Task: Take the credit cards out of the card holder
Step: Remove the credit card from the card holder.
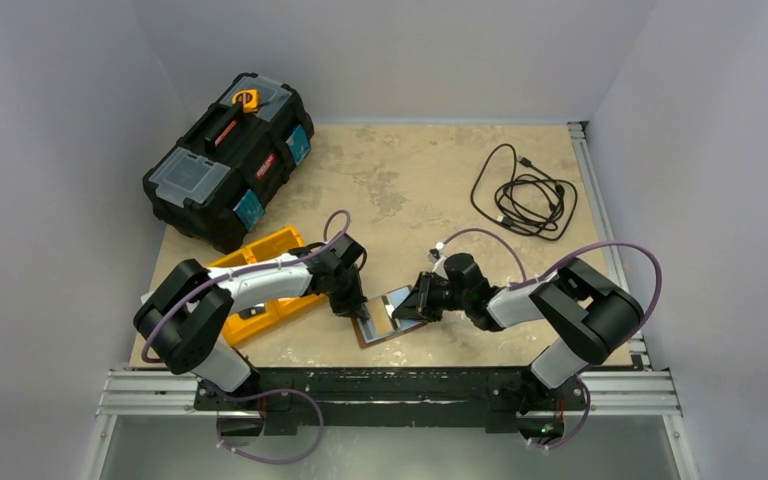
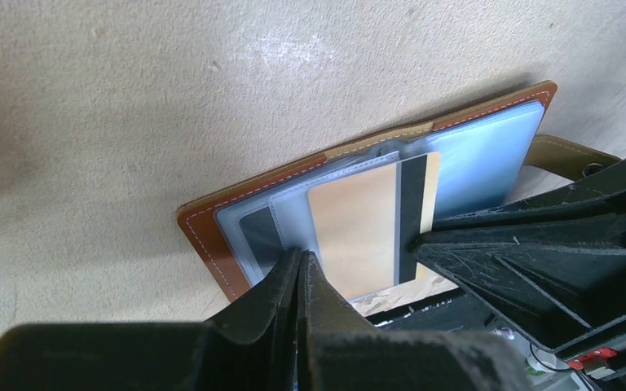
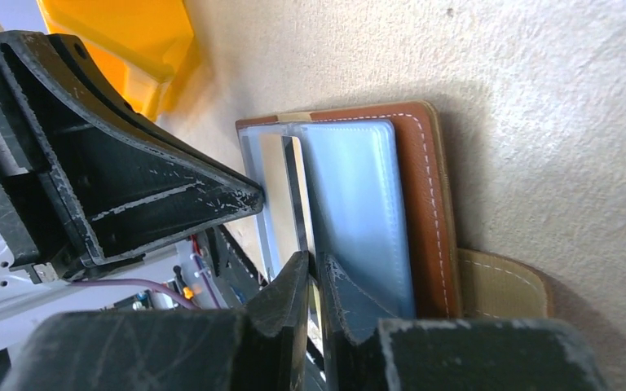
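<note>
**Claws closed at the open card holder: one pinning, one pinching**

The right claw (image 3: 314,269) stood all but closed. Its two fingers were nipped on what looked to be the near edge of a credit card (image 2: 354,228), tan with a dark stripe, which stuck partway out of a clear plastic sleeve (image 2: 489,155). Whether the fingers caught the card alone or a lip of sleeve with it could not be told from the wrist views. The left claw (image 2: 301,257) was fully closed and held nothing. Its joined tips pressed on the left part of the sleeves like a clamp.

The card holder (image 1: 397,303) lay open and flat on the bench (image 1: 410,180), near the front edge between the two arms and just beside the orange tray (image 1: 260,250). Its snap tab (image 2: 562,155) poked out past one brown border.

The step in hand seemed to be drawing this card out. Done well, the pull would run straight out of the sleeve's mouth, in the card's own plane, low and slow, so the card slid rather than bent. The left claw would need to bear down throughout, or the whole holder would likely drag along. If the sleeve rose with the card, the pinch probably included plastic and wanted resetting on bare card. Something dark, perhaps a second card (image 2: 257,232), showed under the sleeves.
</note>
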You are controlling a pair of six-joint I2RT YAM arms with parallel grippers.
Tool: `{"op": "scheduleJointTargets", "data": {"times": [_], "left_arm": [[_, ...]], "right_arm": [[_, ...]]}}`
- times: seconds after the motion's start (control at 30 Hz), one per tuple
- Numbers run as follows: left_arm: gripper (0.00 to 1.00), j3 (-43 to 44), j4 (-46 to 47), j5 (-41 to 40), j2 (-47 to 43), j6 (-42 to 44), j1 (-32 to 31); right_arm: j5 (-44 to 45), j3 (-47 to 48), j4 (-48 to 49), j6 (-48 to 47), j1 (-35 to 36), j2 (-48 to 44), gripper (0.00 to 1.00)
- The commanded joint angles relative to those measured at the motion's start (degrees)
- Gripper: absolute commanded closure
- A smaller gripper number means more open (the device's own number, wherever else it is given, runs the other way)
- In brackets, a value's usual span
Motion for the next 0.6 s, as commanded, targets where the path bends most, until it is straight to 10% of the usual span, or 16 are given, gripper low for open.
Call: {"op": "scheduleJointTargets", "data": {"times": [0.0,0.23,0.57], "left_arm": [[1.00,-2.74,-6.93,-11.32,3.97,3.07,0.23],[1.00,-2.26,-6.52,-10.89,4.75,3.75,0.27],[1.00,-1.77,-6.46,-10.61,5.28,4.02,0.18]], "right_arm": [[1.95,-0.91,-0.20,-0.85,-0.30,-0.65,0.93],[-0.08,-0.18,2.31,-1.68,-0.45,1.57,0.70],[-2.38,0.91,4.83,-0.92,-0.41,5.01,0.92]]}}
